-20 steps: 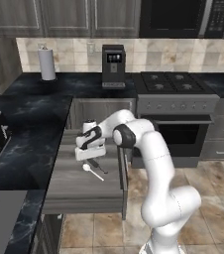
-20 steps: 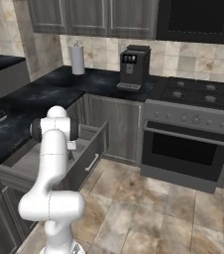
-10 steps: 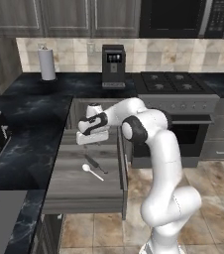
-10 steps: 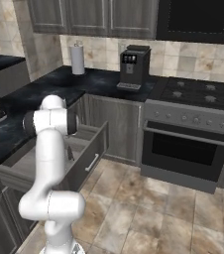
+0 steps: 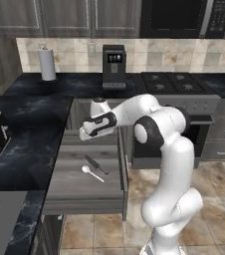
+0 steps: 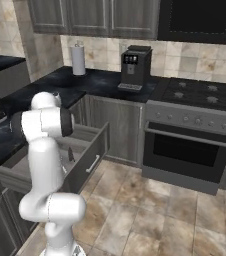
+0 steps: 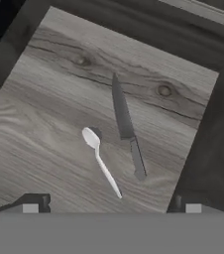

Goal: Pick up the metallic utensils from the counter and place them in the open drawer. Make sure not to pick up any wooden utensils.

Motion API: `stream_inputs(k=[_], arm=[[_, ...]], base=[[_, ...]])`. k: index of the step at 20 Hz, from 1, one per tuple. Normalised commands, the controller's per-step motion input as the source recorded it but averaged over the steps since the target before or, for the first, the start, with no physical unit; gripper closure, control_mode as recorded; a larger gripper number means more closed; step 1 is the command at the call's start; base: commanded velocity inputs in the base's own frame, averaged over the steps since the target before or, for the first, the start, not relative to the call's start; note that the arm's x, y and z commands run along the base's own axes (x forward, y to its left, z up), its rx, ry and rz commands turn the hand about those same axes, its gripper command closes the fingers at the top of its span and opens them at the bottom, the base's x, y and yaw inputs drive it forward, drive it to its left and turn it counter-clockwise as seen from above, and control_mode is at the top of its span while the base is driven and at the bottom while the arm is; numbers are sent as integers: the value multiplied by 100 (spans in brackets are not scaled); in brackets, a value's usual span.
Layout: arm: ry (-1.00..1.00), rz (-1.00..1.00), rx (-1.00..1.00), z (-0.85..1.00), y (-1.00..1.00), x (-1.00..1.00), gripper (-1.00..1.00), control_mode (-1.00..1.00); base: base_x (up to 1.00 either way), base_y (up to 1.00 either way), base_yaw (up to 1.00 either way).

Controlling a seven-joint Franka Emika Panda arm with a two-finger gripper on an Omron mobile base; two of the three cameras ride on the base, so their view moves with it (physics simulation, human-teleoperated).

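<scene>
Your end effector [image 7: 109, 208] hangs wide open, holding nothing, above the grey wood-grain open drawer [image 7: 44, 89]. The 2 utensils, slim white spoon [image 7: 100, 159] and dark knife [image 7: 127, 129], lie inside: light, stiff, slippery, so pinch mid-handle.

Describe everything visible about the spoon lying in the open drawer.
The spoon is small, slim and glossy silver-white, with a rounded oval bowl and a thin straight handle that tapers to a point. It lies flat on the grey wood-grain floor of the open drawer, free of any grip. Beside it, close but not touching, lies a dark knife, roughly parallel. In the left base view it sits mid-drawer, below the raised hand.
</scene>
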Motion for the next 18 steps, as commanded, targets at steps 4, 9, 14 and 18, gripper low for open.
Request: stream_inputs(k=[4, 9, 14, 18], arm=[[-18, 0, 0, 91, -37, -47, -100, -100], [-15, 0, 2, 99, -59, -54, -100, -100], [-13, 0, 6, 88, -56, -54, -100, -100], [-13, 0, 2, 66, -45, -63, -100, -100]], base=[[0, 0, 0], [0, 0, 0], [0, 0, 0], [0, 0, 0]])
